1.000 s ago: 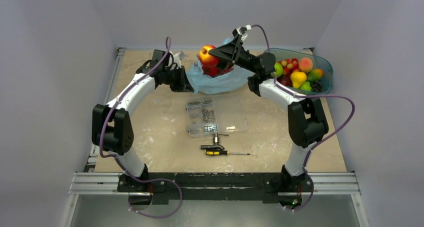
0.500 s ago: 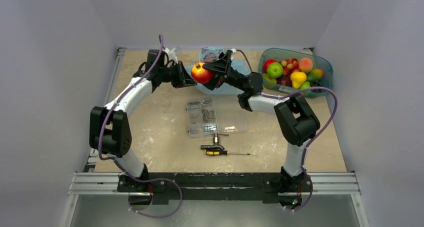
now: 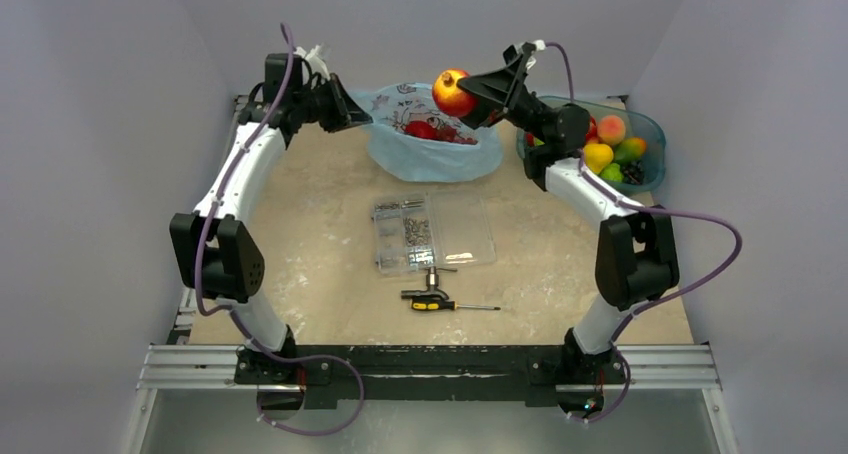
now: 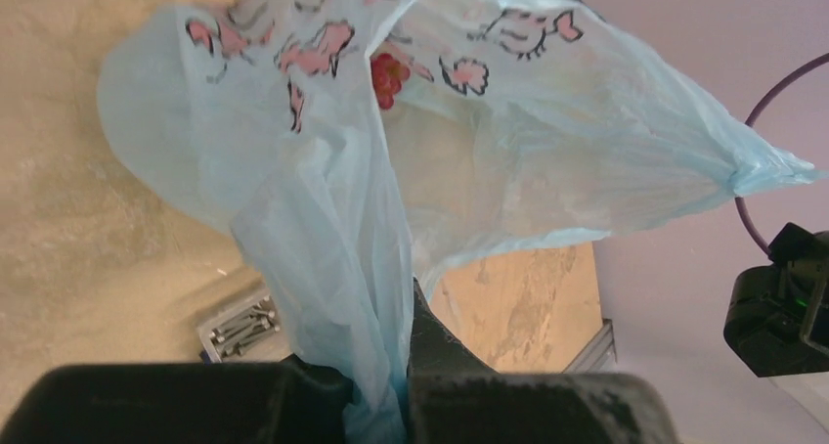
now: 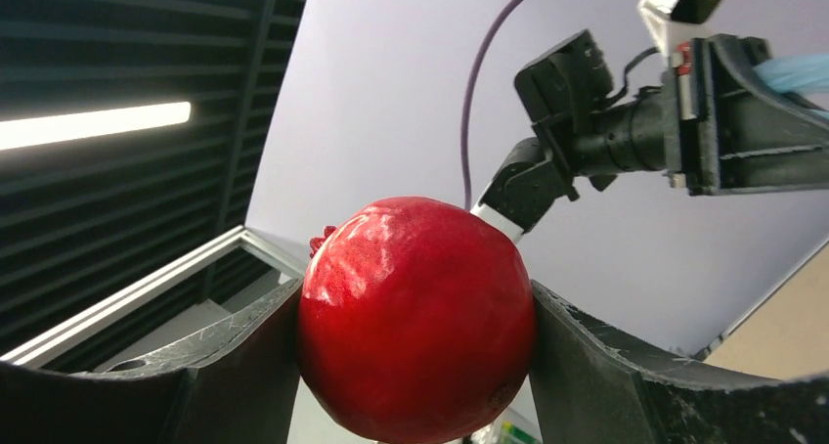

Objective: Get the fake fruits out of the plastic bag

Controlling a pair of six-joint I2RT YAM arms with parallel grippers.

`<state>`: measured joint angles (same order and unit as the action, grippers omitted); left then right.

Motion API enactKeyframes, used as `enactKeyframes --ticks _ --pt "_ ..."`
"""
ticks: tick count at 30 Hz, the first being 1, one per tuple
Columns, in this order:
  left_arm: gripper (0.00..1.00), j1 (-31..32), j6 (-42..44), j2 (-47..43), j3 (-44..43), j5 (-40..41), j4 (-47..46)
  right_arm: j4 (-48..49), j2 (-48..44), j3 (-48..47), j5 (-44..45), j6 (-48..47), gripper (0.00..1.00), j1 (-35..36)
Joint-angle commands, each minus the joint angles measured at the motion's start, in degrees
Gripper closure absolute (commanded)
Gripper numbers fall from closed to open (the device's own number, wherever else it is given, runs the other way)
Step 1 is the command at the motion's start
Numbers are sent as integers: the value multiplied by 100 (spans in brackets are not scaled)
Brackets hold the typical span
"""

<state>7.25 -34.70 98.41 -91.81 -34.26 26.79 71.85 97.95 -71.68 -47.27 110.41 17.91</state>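
Note:
The light blue plastic bag [image 3: 430, 144] hangs at the back of the table with red fruits [image 3: 425, 129] showing in its mouth. My left gripper [image 3: 352, 117] is shut on the bag's left edge and holds it up; in the left wrist view the bag [image 4: 323, 219] runs down between my jaws. My right gripper [image 3: 470, 89] is raised above the bag's right side and shut on a red round fruit [image 3: 453, 92], a pomegranate with a small crown, which fills the right wrist view [image 5: 415, 317] between my fingers [image 5: 587, 356].
A teal see-through tub [image 3: 650, 139] of fruits stands at the back right. A clear compartment box of screws [image 3: 432, 232] lies mid-table, with a screwdriver [image 3: 445, 304] and a small metal part in front of it. Grey walls close in on three sides.
My right gripper has swung up and to the right with the red fruit, out over the bag's right side. My left gripper has lifted the bag's edge up and back.

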Motion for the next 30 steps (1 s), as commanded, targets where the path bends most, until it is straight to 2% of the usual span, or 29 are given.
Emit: enactKeyframes --ticks 1,5,8,10,14,18,23,26,30 --pt "100 -63 524 346 -1222 400 528 -557 -328 -339 -284 -425 84 -523" --pt "100 -78 1002 639 -2139 587 867 -2340 -463 -249 -208 -2012 84 -1387" --pt "100 -100 1102 675 -2337 682 978 -3402 -418 -108 91 -3045 85 -2115" --pt "100 -105 1137 635 -2225 653 993 -4135 -407 -111 447 -4095 85 -2509" --pt "100 -109 1040 459 -1735 612 1010 -6617 -267 -861 1936 -6396 83 -2948" --pt "100 -107 797 143 -1012 426 833 -7969 -72 -1426 4201 -7878 82 -2995" --pt "100 -101 751 -229 -189 440 808 -8366 242 -1702 6221 -8869 80 -2992" --pt "100 -93 793 -301 58 406 797 -8355 559 -1847 6571 -9163 72 -2993" --pt "100 -74 839 -206 158 255 805 -8761 1193 -2442 6736 -9471 66 -2950"
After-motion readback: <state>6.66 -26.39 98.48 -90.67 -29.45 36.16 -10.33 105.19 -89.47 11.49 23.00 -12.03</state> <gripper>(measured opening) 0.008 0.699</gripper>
